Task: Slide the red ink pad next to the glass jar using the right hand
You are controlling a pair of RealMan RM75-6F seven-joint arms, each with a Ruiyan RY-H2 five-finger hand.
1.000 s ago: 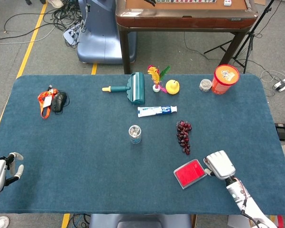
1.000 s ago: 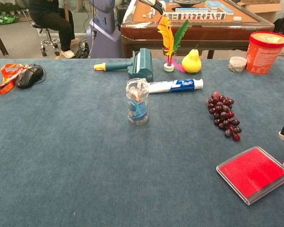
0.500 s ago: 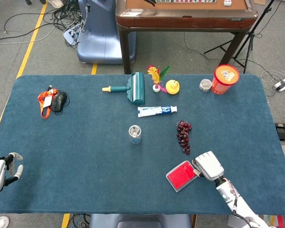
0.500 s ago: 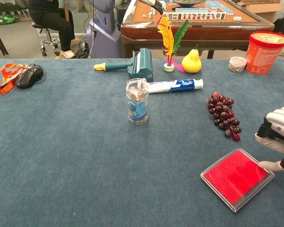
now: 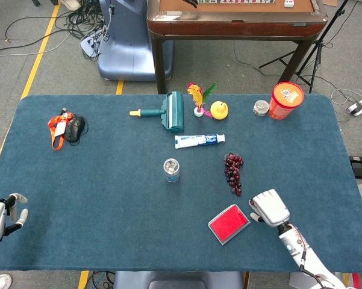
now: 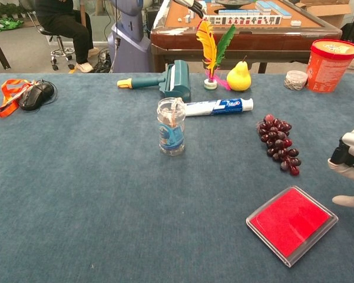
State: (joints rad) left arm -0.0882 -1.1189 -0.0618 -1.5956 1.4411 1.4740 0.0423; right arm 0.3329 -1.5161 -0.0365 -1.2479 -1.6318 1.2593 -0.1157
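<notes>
Ink pad (image 5: 229, 223) now nearer the jar (image 5: 171, 170) but well apart; my right hand (image 5: 270, 208) has backed off, just beside it, holding nothing, fingers loosely spread. Needs another push.

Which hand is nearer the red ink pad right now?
Right. The right hand sits just beside the ink pad, off its right edge with a small gap. The left hand is far off at the table's left edge.

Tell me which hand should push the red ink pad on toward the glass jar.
Right. The right hand sits just beside the ink pad, on the side away from the jar. The left hand is at the table's far left edge.
</notes>
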